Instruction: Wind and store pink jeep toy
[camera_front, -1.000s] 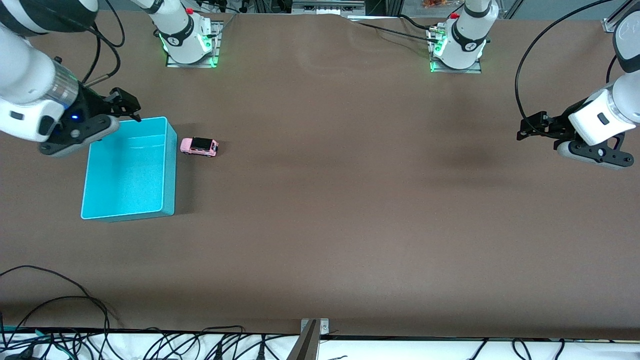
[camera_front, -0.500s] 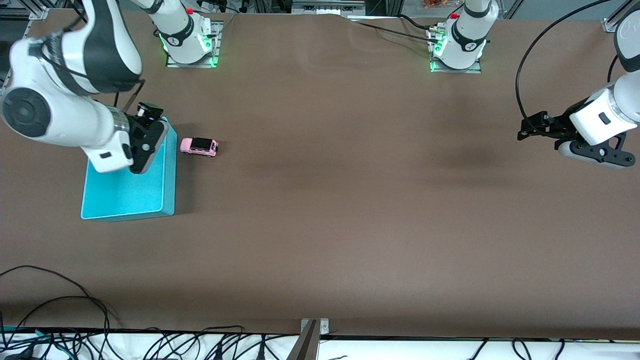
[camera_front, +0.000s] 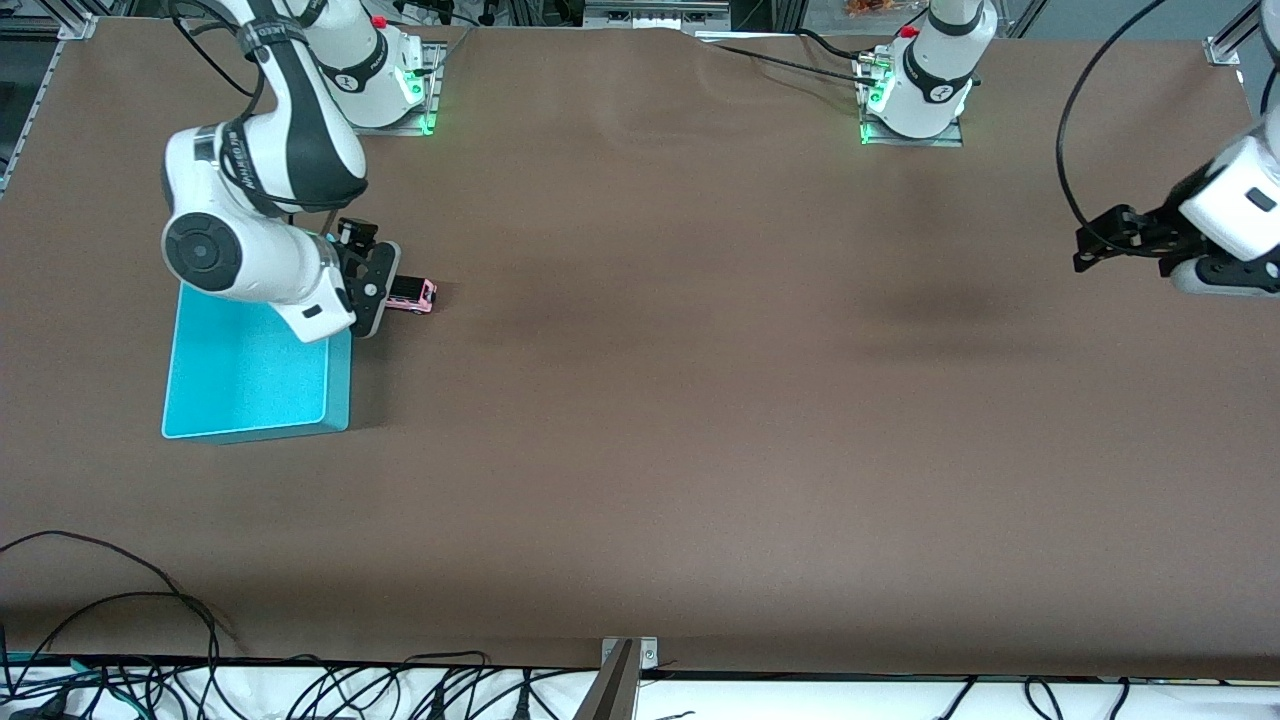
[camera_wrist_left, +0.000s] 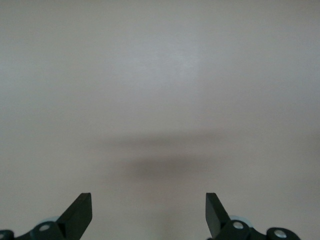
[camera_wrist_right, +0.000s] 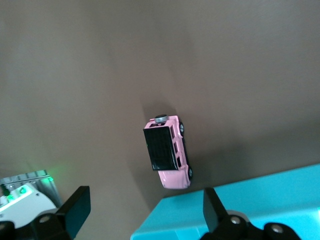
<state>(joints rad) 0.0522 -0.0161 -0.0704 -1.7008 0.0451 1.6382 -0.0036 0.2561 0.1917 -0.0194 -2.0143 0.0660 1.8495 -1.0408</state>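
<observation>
The pink jeep toy (camera_front: 417, 295) is a tiny pink car with a black roof and stands on the brown table beside the turquoise bin (camera_front: 245, 378). My right gripper (camera_front: 371, 272) hangs open over the bin's corner next to the jeep and hides part of the car. In the right wrist view the jeep (camera_wrist_right: 168, 152) lies ahead of the open fingers, not between them, with the bin's edge (camera_wrist_right: 240, 200) under the right gripper (camera_wrist_right: 145, 202). My left gripper (camera_front: 1100, 240) waits open above bare table at the left arm's end, and the left gripper (camera_wrist_left: 148, 202) holds nothing.
Both arm bases (camera_front: 380, 80) stand along the table's edge farthest from the front camera. Cables (camera_front: 120, 620) trail along the edge nearest to it. A broad stretch of brown table (camera_front: 700, 350) lies between the jeep and the left gripper.
The right arm has swung from the bin's outer end across the bin to the jeep, now partly covering it. The left gripper has drifted slightly toward its end of the table.
</observation>
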